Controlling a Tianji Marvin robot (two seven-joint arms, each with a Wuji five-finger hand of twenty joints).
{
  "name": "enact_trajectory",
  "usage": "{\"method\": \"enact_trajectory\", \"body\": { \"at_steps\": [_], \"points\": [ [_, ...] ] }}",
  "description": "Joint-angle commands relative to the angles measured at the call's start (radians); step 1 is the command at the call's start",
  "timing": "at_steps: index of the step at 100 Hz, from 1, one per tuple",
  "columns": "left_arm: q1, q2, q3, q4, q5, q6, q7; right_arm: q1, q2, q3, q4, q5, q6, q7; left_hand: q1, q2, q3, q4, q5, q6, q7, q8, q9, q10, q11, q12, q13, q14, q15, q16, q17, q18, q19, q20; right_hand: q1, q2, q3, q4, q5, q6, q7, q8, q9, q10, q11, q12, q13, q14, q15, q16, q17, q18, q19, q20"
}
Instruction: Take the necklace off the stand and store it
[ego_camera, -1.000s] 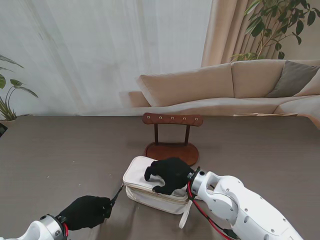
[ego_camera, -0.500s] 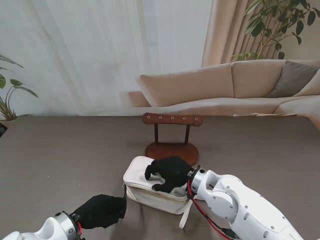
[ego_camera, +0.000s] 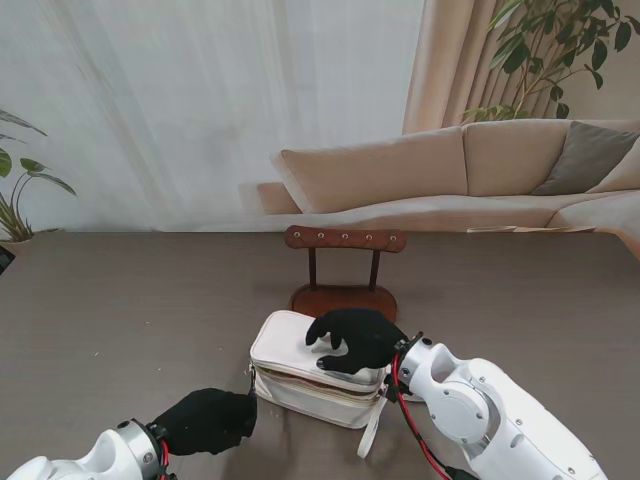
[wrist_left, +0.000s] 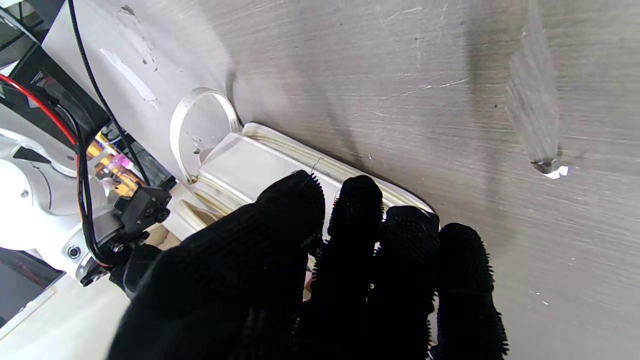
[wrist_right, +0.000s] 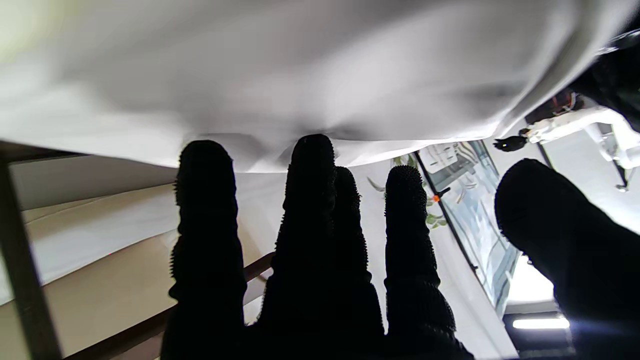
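Brown table (ego_camera: 120, 300) — pouch (ego_camera: 290, 385), stand (ego_camera: 344, 300)

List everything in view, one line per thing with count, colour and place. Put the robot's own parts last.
Table: one, dark grey-brown, fills the foreground.
Pouch: one, white, zippered, on the table nearer to me than the stand, with a loop strap hanging off its right end.
Jewellery stand: one, dark brown wood, just beyond the pouch; no necklace can be made out on it.
Sofa: one, beige with a grey cushion, behind the table on the right.
Curtain: one, sheer white, behind the table.
Plants: two, green, one at the far left, one at the top right.
Left hand: black glove, at the pouch's left end.
Right hand: black glove, resting on top of the pouch.
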Motion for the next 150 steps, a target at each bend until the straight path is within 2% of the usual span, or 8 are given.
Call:
{"method": "enact_trajectory", "body": {
  "at_steps": [1,49,59,76,93,124,136,150],
  "points": [
    [0.011,0.000,-0.001,-0.008,0.003,0.006,-0.025,-0.012,0.006,0.012,0.008,-0.025,0.022,0.014,0.000,-0.001,0.010,-0.007,0.057,-0.050,0.103,0.010,0.022,-0.011,0.000,-0.012,0.000,-0.007,-0.011,-0.001,0.001,-0.025,0.015,0.000,-0.048,0.026,-0.033,0.035,-0.043,0.000,-0.007,-0.001,-0.030,0.023,0.001,-0.014,-0.048,0.261,-0.173,-0.115,-0.372,0.028,-0.019,-0.024],
    [-0.017,-0.001,0.024,0.020,-0.005,0.009,-0.014,0.030,0.026,0.096,0.040,-0.145,0.135,0.086,-0.001,-0.004,0.015,-0.009,0.057,-0.045,0.102,0.008,0.025,-0.007,0.004,-0.013,0.006,-0.006,-0.011,-0.003,0.004,-0.023,0.017,-0.001,-0.075,0.054,-0.104,0.041,-0.074,0.047,-0.032,-0.006,-0.041,0.046,-0.008,-0.021,-0.054,0.267,-0.173,-0.113,-0.375,0.034,-0.024,-0.017],
    [-0.024,-0.001,0.031,0.027,-0.002,0.011,-0.007,0.048,0.032,0.089,0.050,-0.147,0.157,0.130,-0.001,-0.004,0.016,-0.009,0.058,-0.044,0.103,0.008,0.026,-0.006,0.004,-0.014,0.008,-0.005,-0.010,-0.003,0.006,-0.022,0.018,-0.001,-0.089,0.074,-0.164,0.043,-0.136,0.087,-0.061,-0.018,-0.083,0.053,-0.016,-0.023,-0.081,0.275,-0.182,-0.114,-0.395,0.035,-0.038,-0.014],
    [-0.038,-0.004,0.052,0.043,-0.002,0.017,0.013,0.070,0.043,0.078,0.057,-0.129,0.177,0.224,-0.003,-0.005,0.018,-0.009,0.058,-0.043,0.103,0.007,0.028,-0.006,0.006,-0.016,0.013,-0.004,-0.008,-0.003,0.011,-0.019,0.021,-0.001,-0.092,0.154,-0.351,0.070,-0.204,0.147,-0.075,-0.043,-0.147,0.065,-0.015,-0.024,-0.118,0.277,-0.188,-0.110,-0.415,0.033,-0.064,0.013],
    [-0.066,-0.006,0.085,0.069,-0.006,0.022,0.034,0.077,0.050,0.076,0.068,-0.111,0.164,0.265,-0.005,-0.008,0.023,-0.009,0.060,-0.041,0.104,0.007,0.034,-0.007,0.010,-0.019,0.023,-0.005,-0.003,-0.003,0.023,-0.015,0.026,-0.001,-0.103,0.174,-0.428,0.094,-0.141,0.146,-0.034,-0.015,-0.133,0.069,0.016,-0.004,-0.098,0.268,-0.136,-0.083,-0.409,0.032,-0.061,0.033],
    [-0.155,-0.015,0.173,0.141,-0.019,0.048,0.093,0.092,0.062,0.051,0.090,-0.051,0.097,0.330,-0.016,-0.018,0.040,-0.012,0.066,-0.041,0.106,0.004,0.048,-0.008,0.017,-0.032,0.047,-0.005,0.003,-0.008,0.056,0.002,0.039,-0.003,-0.066,0.149,-0.404,0.101,0.111,0.066,0.061,0.076,-0.005,0.056,0.049,0.030,-0.013,0.249,-0.063,-0.053,-0.376,0.025,-0.039,0.047],
    [-0.197,-0.021,0.214,0.176,-0.016,0.065,0.132,0.099,0.059,0.025,0.104,-0.001,0.085,0.325,-0.023,-0.023,0.048,-0.013,0.071,-0.041,0.106,0.003,0.054,-0.012,0.019,-0.038,0.058,-0.007,0.004,-0.011,0.069,0.008,0.042,-0.005,-0.059,0.105,-0.268,0.076,0.177,0.048,0.066,0.146,0.053,0.051,0.053,0.060,0.024,0.241,-0.035,-0.037,-0.363,0.024,-0.020,0.042],
    [-0.239,-0.029,0.256,0.210,-0.004,0.097,0.174,0.112,0.055,-0.011,0.115,0.061,0.079,0.326,-0.033,-0.031,0.064,-0.016,0.078,-0.043,0.107,0.003,0.063,-0.017,0.022,-0.047,0.070,-0.009,-0.002,-0.020,0.090,0.014,0.043,-0.012,-0.058,0.081,-0.166,0.061,0.216,0.043,0.073,0.169,0.087,0.047,0.057,0.068,0.048,0.236,-0.023,-0.031,-0.351,0.021,-0.006,0.038]
  ]
}}
